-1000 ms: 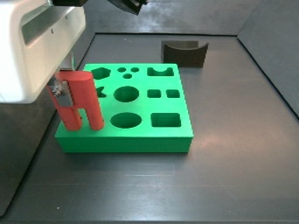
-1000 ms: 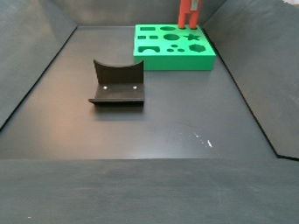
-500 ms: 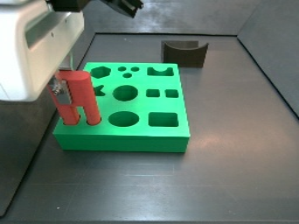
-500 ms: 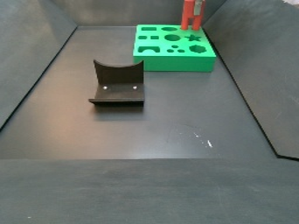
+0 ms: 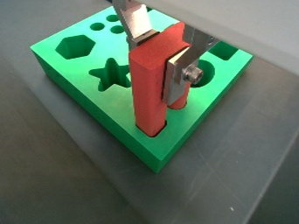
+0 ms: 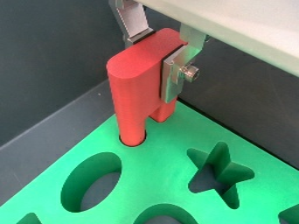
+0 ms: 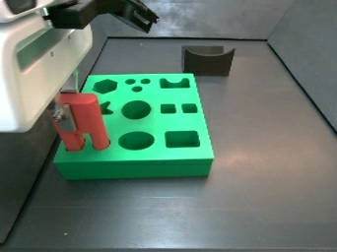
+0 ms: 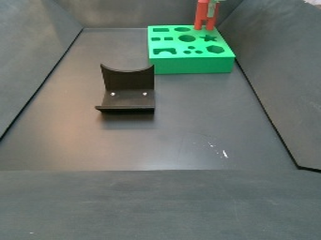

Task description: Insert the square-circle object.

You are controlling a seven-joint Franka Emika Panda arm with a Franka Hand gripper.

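Observation:
The square-circle object (image 5: pixel 155 83), a long red peg, stands upright with its two legs in two holes at a corner of the green block (image 5: pixel 100 105). It also shows in a wrist view (image 6: pixel 138 83) and in both side views (image 7: pixel 87 123) (image 8: pixel 202 15). My gripper (image 5: pixel 162 54) is shut on the peg's upper part, one silver finger (image 5: pixel 179 74) on each flat side. The gripper also shows in a wrist view (image 6: pixel 156 54) and at the block's near-left corner in a side view (image 7: pixel 63 114). The green block (image 7: pixel 158 128) (image 8: pixel 189 52) has several shaped holes.
The dark fixture (image 8: pixel 126 89) (image 7: pixel 207 59) stands on the floor apart from the green block. Dark walls (image 8: pixel 38 84) enclose the floor on the sides. The white arm body (image 7: pixel 33 69) hangs over the block's left side.
The peg and gripper have come down, so less of the peg shows above the block. The green block has shifted slightly on the floor.

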